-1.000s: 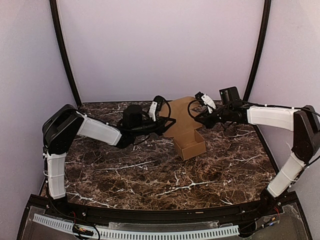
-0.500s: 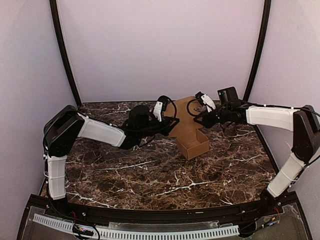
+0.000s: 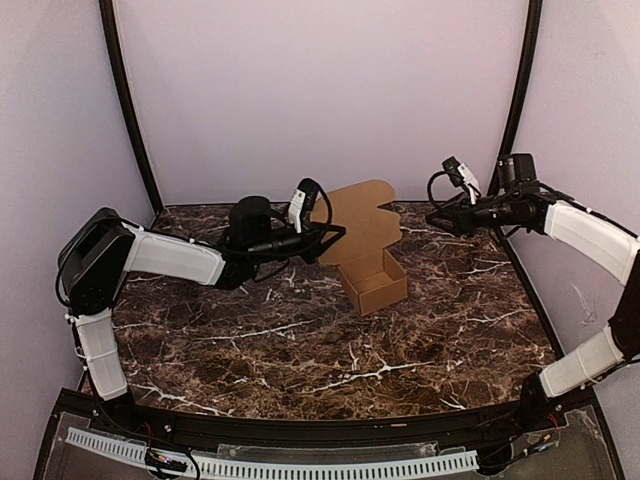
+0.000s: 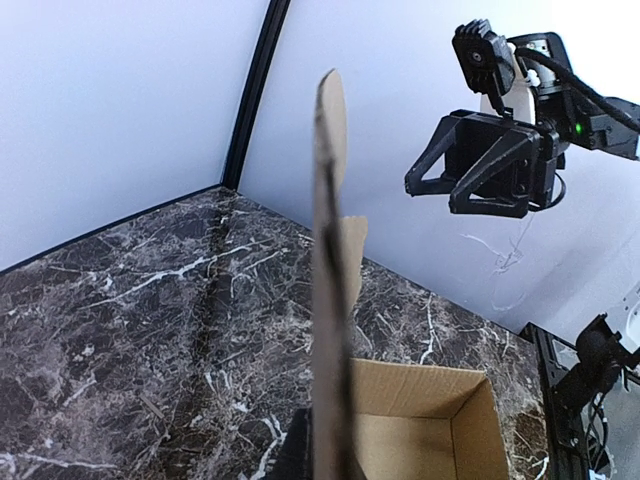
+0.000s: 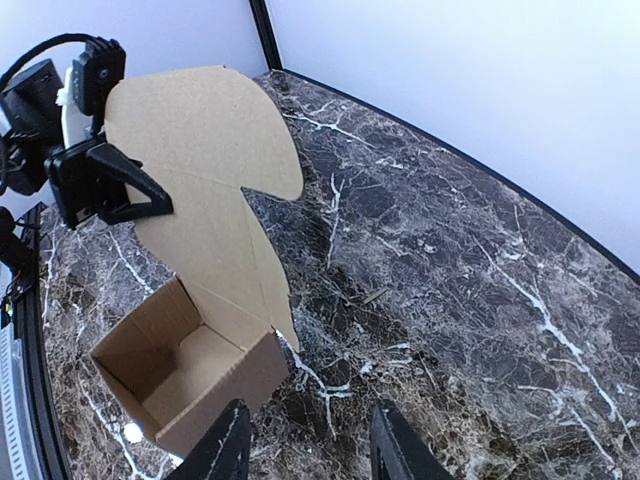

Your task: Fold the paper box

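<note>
Now: paper box [image 3: 375, 285] is held above the table [image 3: 250, 345], toward the table's far edge and a little right of the table's middle

Lower part is an open tray with its mouth facing up. The tray's long side runs roughly across the table, skewed so that its right end lies farther back

A tall lid flap rises from the tray's far wall and stands near upright. Its rounded tabs are uppermost, so the long axis of the whole piece runs upward. Left wrist view shows the flap [image 4: 330, 290] edge-on, as a thin vertical strip. Right wrist view shows its broad face [image 5: 200, 190]

Left gripper [image 3: 325, 235] is above the table's far middle, at the flap's left edge, pressed together and pinching the flap

Right gripper [image 3: 437, 218] hangs above the table's far right part, a little apart from the box. Its fingers [image 5: 225, 450] are spread, tips pointing left toward the flap
</note>
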